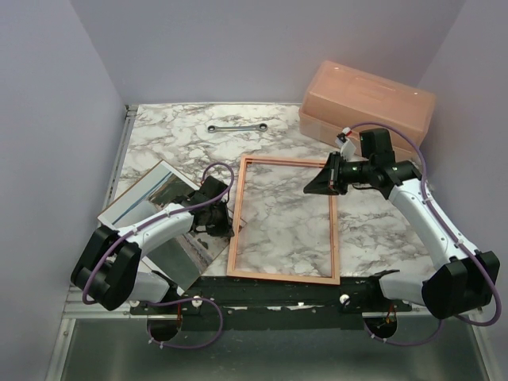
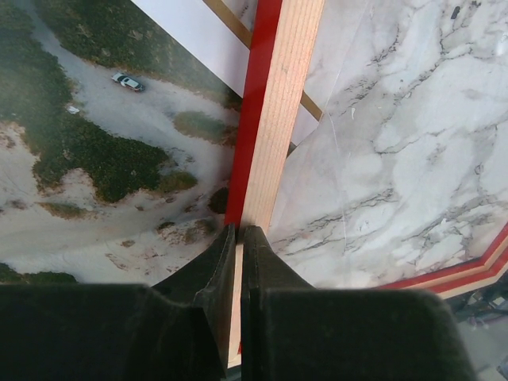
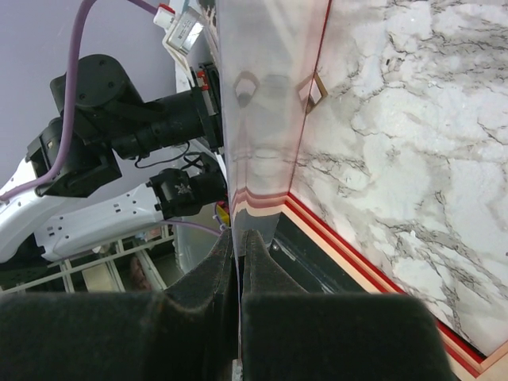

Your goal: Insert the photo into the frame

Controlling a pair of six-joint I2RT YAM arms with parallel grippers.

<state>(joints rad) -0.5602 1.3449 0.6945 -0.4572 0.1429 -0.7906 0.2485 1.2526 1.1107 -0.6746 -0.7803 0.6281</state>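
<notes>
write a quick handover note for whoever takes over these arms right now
Left gripper: shut on the left rail of the frame.
Right gripper: shut on the edge of the clear pane, at the frame's right side.
Frame: mid-table, pale wood side up.
Photo: picture side up on the table, by the frame's left rail, partly under the left arm.
Done: both grips are on; the photo is not in the frame.
Left: get the photo into the frame.

A wrench (image 1: 236, 127) and a pink box (image 1: 367, 99) rest on the marble table (image 1: 159, 136).
</notes>
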